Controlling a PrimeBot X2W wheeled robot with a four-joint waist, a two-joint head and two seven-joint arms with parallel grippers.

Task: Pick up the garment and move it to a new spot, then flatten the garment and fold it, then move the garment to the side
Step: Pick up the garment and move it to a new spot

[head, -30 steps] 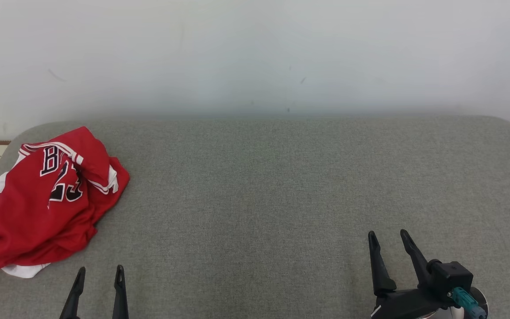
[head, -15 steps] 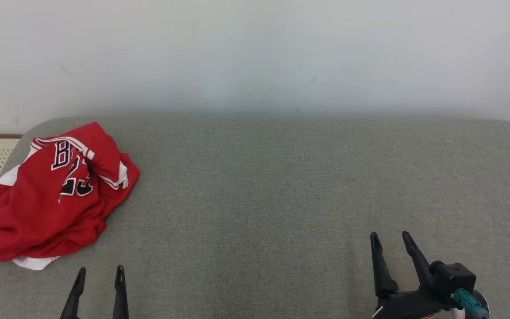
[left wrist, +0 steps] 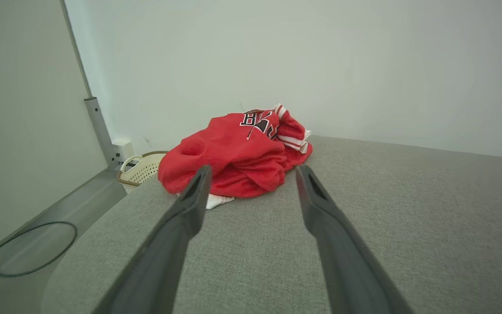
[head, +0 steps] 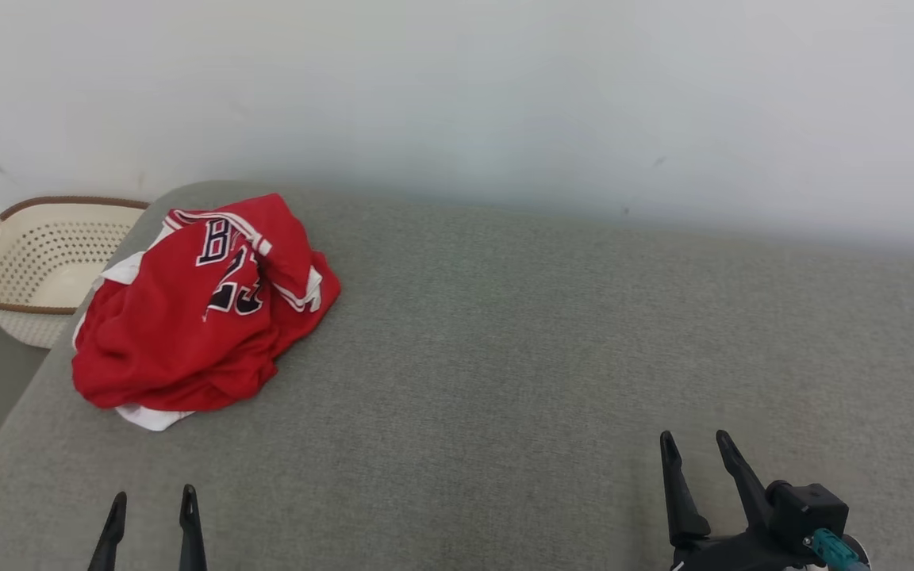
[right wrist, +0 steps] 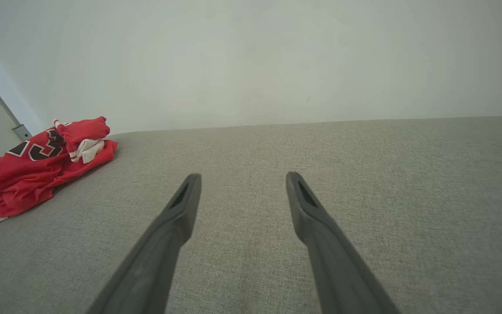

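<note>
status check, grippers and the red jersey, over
Left gripper open, empty; right gripper open, empty. Crumpled red basketball jersey untouched on grey fabric cushion. Nothing blocking approach.

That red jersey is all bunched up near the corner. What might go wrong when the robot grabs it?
The red jersey lies crumpled in layers, so the open left gripper may pinch several folds or just a loose flap, making flattening harder. It also sits near the rounded edge of the grey cushion, with a basket on the floor beside; a clumsy tug might drag it off.
</note>
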